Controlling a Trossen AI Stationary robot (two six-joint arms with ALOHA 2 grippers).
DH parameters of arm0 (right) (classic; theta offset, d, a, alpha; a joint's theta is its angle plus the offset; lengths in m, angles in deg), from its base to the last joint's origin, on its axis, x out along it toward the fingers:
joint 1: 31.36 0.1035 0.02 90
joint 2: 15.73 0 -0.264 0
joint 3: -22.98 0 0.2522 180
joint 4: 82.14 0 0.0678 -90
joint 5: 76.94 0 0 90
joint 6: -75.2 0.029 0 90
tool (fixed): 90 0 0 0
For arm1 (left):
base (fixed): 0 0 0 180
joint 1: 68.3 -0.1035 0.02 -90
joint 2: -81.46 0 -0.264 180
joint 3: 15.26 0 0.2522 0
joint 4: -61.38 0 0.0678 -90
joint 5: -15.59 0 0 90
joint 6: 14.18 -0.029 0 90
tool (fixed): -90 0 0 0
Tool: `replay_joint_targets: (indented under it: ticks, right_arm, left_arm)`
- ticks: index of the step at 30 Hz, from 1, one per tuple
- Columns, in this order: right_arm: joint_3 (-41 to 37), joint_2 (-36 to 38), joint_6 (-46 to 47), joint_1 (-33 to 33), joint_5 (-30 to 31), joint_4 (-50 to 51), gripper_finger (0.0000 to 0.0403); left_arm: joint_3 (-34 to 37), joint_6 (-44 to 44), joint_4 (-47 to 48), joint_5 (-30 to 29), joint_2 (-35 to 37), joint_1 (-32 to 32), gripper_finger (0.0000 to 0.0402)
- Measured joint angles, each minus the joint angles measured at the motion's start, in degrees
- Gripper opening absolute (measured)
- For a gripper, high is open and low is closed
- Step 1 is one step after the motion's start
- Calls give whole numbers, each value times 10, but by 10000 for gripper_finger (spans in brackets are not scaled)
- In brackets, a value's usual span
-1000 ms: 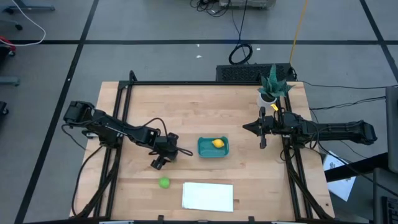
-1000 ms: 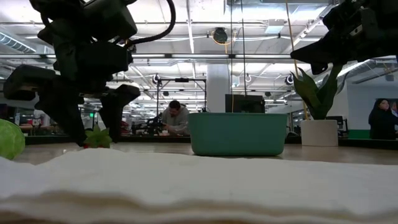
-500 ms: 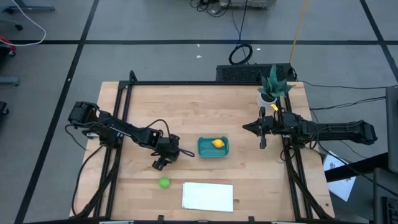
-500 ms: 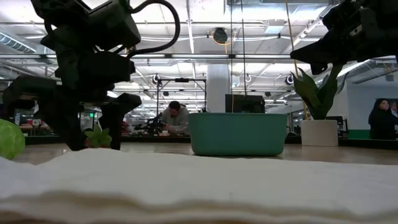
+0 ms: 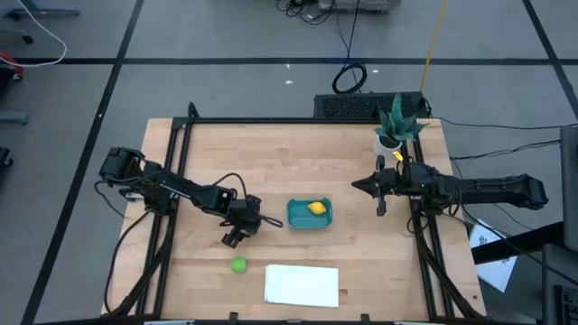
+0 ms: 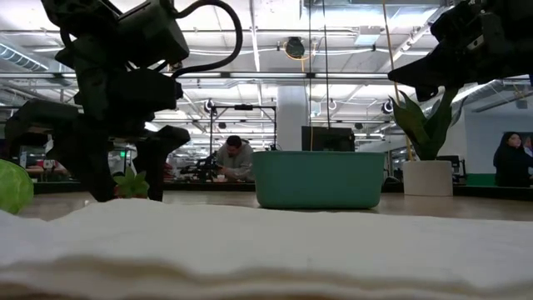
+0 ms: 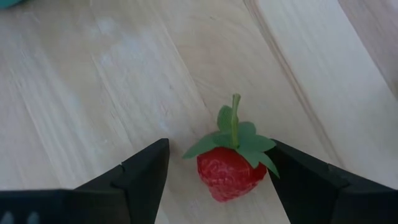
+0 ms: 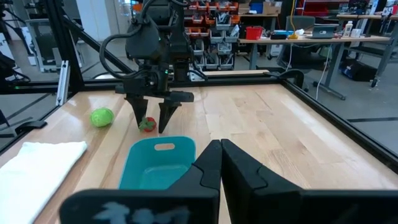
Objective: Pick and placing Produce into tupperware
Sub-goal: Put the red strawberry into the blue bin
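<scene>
Wooden desk (image 5: 289,162) noted, with white sheet (image 5: 302,284) near front edge. Teal tupperware (image 5: 309,214) at centre, yellow lemon (image 5: 316,208) inside. Green ball (image 5: 237,264) on desk beside sheet. Left pincer (image 7: 217,180) lowered just left of tupperware, fingers apart, straddling red strawberry (image 7: 229,171) on desk; contact with either finger not discernible. Right pincer (image 5: 356,185) held right of tupperware, well apart from it, fingers together, nothing between them.

Pale wood table (image 5: 271,162) (matt grain)
</scene>
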Motion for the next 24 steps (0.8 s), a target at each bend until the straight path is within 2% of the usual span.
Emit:
replay_joint_targets:
  ticks: [9,19,24]
  right_arm:
    - [0,0,0,0,0,0,0]
    - [0,0,0,0,0,0,0]
    - [0,0,0,0,0,0,0]
  left_arm:
    - [0,3,0,2,0,0,262]
    - [1,3,0,7,-1,1,178]
    - [1,5,0,6,-1,1,152]
